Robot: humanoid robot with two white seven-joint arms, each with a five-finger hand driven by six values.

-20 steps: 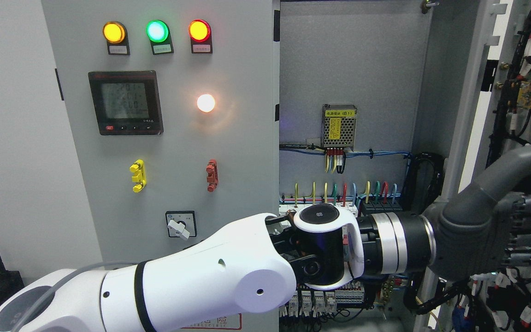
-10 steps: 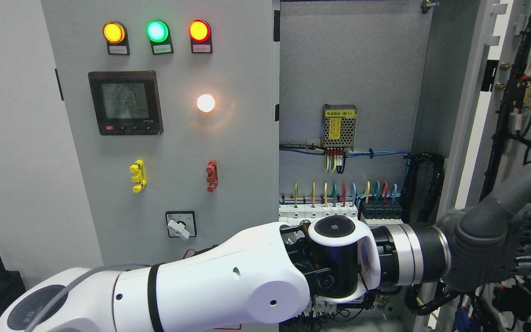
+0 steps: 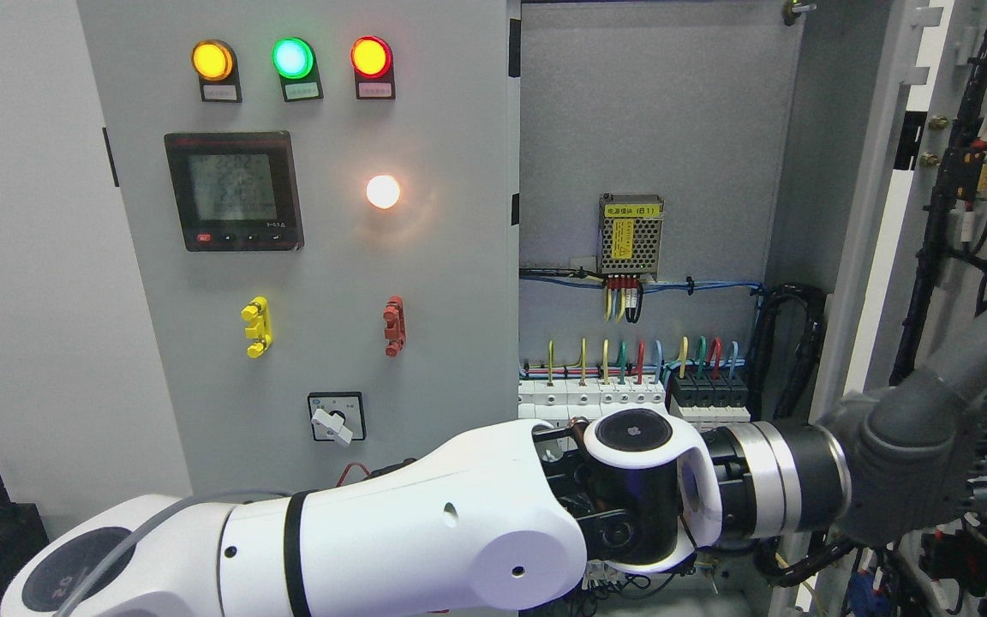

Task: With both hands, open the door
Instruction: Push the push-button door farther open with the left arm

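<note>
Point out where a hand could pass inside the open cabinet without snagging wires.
Bare: the grey back panel above the power supply, and the strip between the blue cable run and the coloured wires. Crowded: the breaker row, the black cable bundle, and the wired door where the left hand is.

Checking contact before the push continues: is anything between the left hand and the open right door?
Nothing visible. The left hand lies directly against the wired inner face of the right door, with no object between them.
</note>
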